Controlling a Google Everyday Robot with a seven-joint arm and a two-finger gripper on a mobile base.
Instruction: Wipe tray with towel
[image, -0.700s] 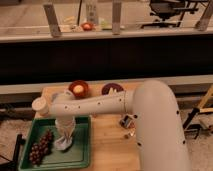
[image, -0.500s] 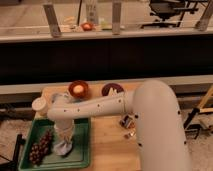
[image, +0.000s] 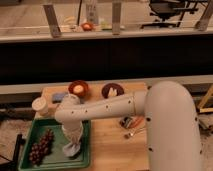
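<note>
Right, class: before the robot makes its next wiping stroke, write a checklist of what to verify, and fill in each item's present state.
1. Hand is over the tray: ok.
2. Towel touches the tray floor beneath the hand: ok.
3. Hand's hold on the towel is secure: ok.
4. Wiping path is free: not ok. The grapes lie in the tray's left half, just beside the towel.
5. Bowl is out of the way: ok. It stands on the table behind the tray, apart from it.
</note>
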